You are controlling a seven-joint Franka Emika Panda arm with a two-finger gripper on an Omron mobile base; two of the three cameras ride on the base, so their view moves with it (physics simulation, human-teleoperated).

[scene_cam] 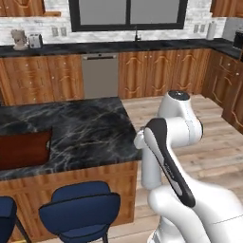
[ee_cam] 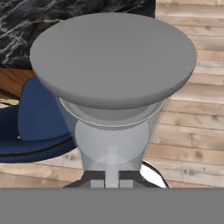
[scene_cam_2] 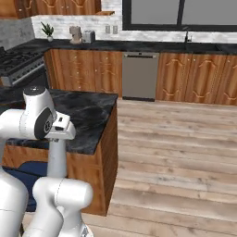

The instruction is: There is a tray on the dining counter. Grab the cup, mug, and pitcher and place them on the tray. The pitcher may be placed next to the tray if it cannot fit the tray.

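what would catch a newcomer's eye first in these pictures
In the hand view, the pale grey pitcher looms right in front of the camera, held above the wood floor beside a blue stool. In the left base view, the black marble dining counter stands out, with the reddish-brown tray at its left edge and nothing visible on it.
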